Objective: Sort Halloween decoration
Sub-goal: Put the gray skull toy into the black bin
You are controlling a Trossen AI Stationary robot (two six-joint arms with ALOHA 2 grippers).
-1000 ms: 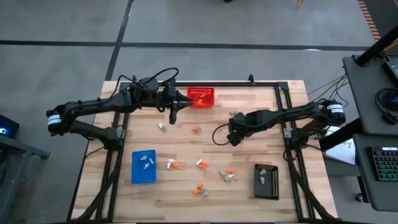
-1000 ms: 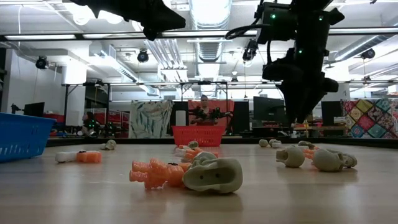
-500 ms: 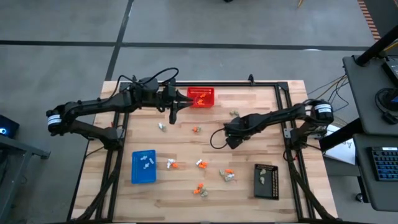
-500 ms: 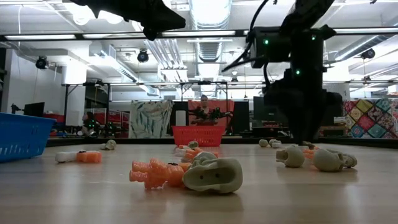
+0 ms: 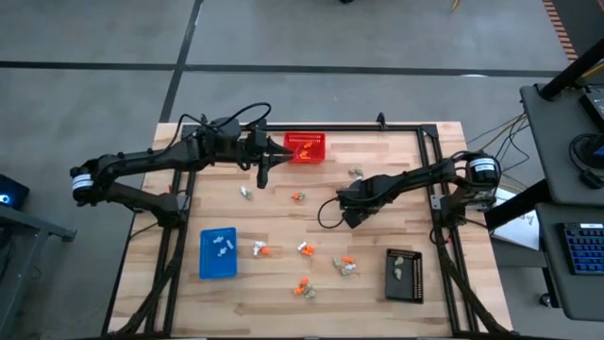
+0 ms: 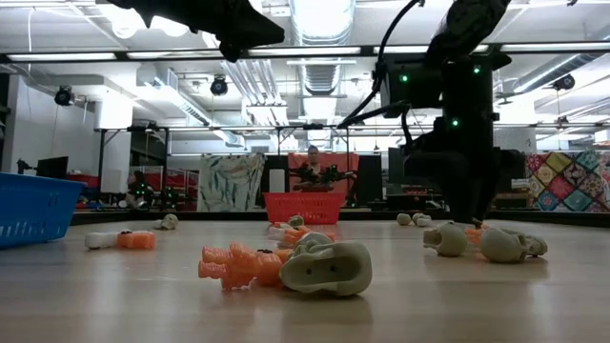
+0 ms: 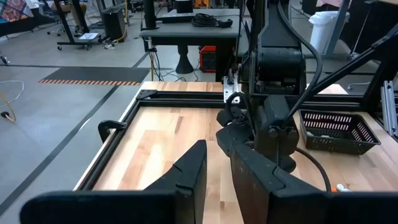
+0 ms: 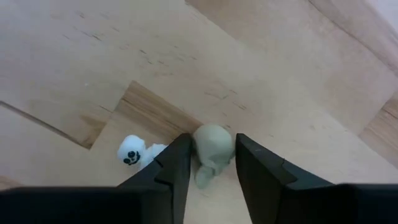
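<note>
Straddling a grey-beige trinket (image 8: 213, 146) on the wooden table (image 5: 377, 283), the right tool (image 8: 208, 167) stands narrow.

Between my dark right claw's (image 8: 208, 180) fingers sits a pale grey-beige skull trinket (image 8: 212, 149); beside it lies a white ghost trinket (image 8: 132, 151) with black dots for a face. The light wooden table (image 5: 377, 274) shows a brown plank grain. Bright orange trinkets (image 5: 303, 290) dot it. The mesh basket (image 5: 305, 147) is red, one rectangular tray (image 5: 217, 254) blue, the other tray (image 5: 404, 276) black.
</note>
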